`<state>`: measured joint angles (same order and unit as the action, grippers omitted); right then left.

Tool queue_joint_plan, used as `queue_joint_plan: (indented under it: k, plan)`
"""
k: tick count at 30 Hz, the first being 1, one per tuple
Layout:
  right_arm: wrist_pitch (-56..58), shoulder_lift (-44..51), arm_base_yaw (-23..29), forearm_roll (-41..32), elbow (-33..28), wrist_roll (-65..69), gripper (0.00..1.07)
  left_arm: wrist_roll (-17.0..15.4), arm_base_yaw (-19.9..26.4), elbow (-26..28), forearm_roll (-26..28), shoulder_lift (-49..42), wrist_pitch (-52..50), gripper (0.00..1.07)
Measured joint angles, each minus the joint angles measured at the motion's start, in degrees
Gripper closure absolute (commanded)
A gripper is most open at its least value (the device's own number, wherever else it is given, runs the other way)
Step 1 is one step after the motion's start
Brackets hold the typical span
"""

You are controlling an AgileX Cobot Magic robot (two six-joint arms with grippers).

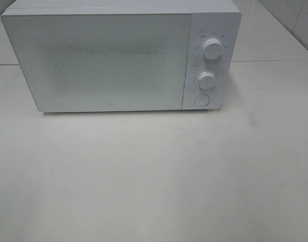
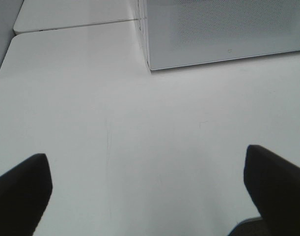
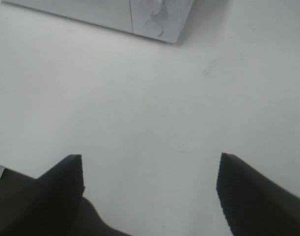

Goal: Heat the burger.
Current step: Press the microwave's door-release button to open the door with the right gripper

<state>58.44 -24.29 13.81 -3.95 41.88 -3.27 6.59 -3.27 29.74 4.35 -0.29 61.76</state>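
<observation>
Burger shows in no view; whether it sits behind the microwave's shut door cannot be told. Left gripper [image 2: 146, 153] hangs spread wide above the white table [image 2: 115, 98], holding nothing. Right gripper [image 3: 150, 157] is likewise wide apart and touches nothing. The microwave [image 1: 96, 60] stands at the back, with two knobs [image 1: 212, 48] and a round button [image 1: 201, 100] on its right side. Flat tabletop stretches broad before it, with its front edge out of frame.

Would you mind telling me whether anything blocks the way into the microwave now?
Yes: the door of the microwave is shut, closing off the inside. Nothing visible lies on the table between the left hand or the right hand and that door. No burger shows in any view.
</observation>
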Motion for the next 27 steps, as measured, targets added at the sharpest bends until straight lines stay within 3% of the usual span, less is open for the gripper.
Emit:
queue_joint_plan:
  k: [10, 19, 27]
  plan:
    - [0.8, 12.49, -2.06, 3.44, -1.49, 2.01, 0.31, 0.0, 0.0, 0.0, 0.0, 0.0, 0.0, 0.06]
    - [1.2, 22.52, -2.06, 7.22, -7.45, 6.02, 0.31, 0.0, 0.0, 0.0, 0.0, 0.0, 0.0, 0.06]
    - [-0.23, 24.52, -2.06, 7.73, -13.29, 6.59, 0.31, 0.0, 0.0, 0.0, 0.0, 0.0, 0.0, 0.06]
